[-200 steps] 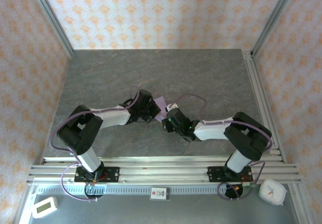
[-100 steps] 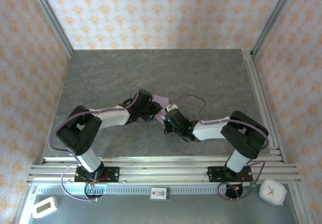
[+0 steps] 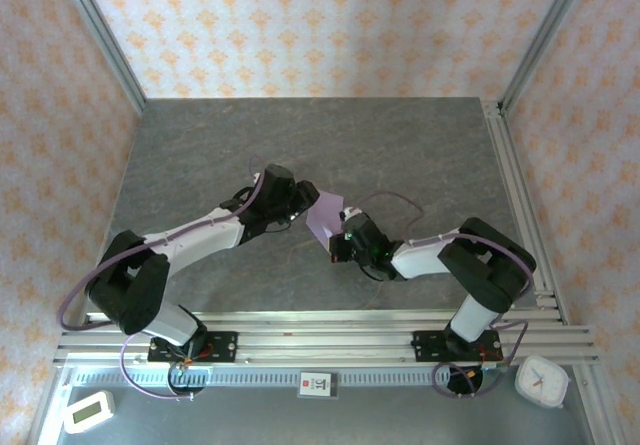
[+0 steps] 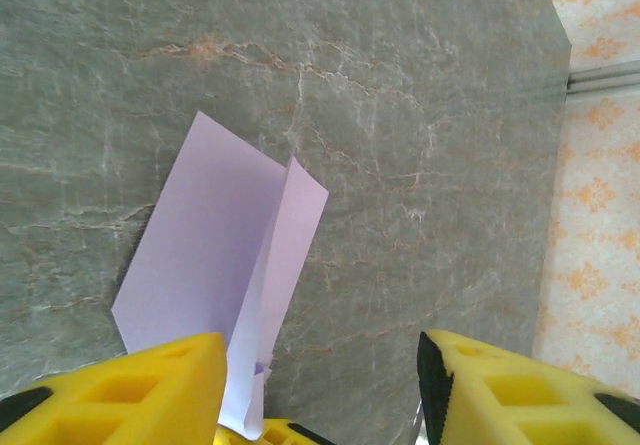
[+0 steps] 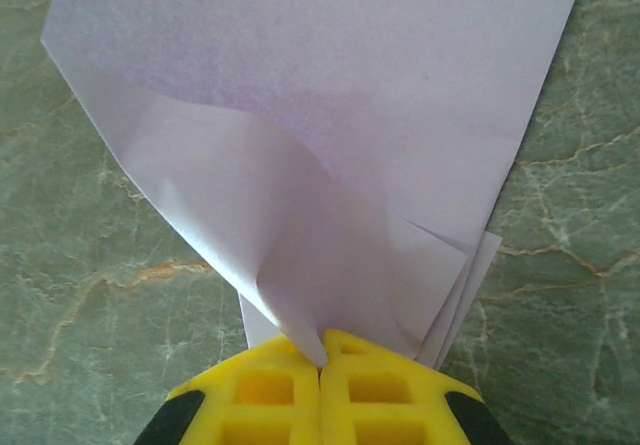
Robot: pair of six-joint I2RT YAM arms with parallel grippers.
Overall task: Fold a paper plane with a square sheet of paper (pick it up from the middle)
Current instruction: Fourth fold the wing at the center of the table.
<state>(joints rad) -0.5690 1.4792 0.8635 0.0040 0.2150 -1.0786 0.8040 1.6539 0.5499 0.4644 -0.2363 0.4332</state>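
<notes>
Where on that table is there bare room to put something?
Bare: the far half of the table, up to the back wall. Crowded: the middle, where the left end effector and right end effector meet at the folded lilac paper.

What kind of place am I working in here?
Probably a purpose-built robot test booth, not a home: patterned panel walls, aluminium framing, and a mounting rail edging a stone-look tabletop.
</notes>
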